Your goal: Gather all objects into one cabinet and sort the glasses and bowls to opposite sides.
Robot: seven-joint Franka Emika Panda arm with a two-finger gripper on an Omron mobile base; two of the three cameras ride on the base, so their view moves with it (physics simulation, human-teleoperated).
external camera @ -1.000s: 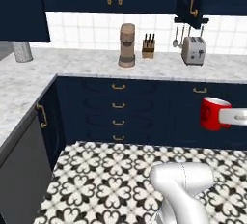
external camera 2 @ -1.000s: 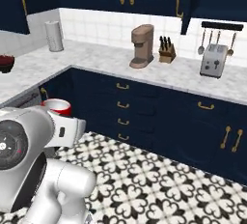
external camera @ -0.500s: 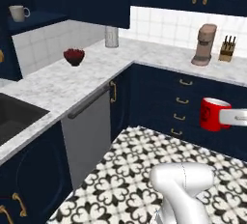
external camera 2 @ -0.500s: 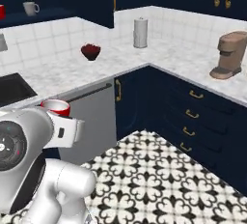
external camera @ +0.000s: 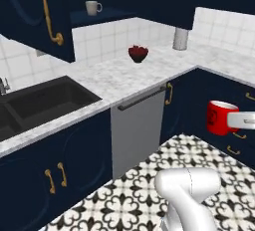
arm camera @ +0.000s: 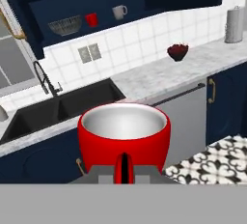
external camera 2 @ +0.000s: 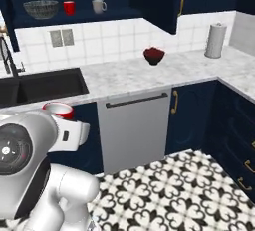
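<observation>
A white marble counter (external camera 2: 129, 75) with a black sink (external camera 2: 42, 85) set in it, a small dark red bowl (external camera 2: 154, 55) on the counter, a paper towel roll (external camera 2: 215, 41) in the corner, a grey dishwasher (external camera 2: 134, 128) below, a black and white patterned floor (external camera 2: 184, 190)

Glossy white rounded arm (external camera 2: 45, 175) with a dark circular joint cap.

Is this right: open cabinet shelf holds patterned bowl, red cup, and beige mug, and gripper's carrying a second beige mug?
No. The gripper carries a red mug, not a beige one, as the hand view shows. The shelf holding bowl, shelf cup and mug is right.
</observation>
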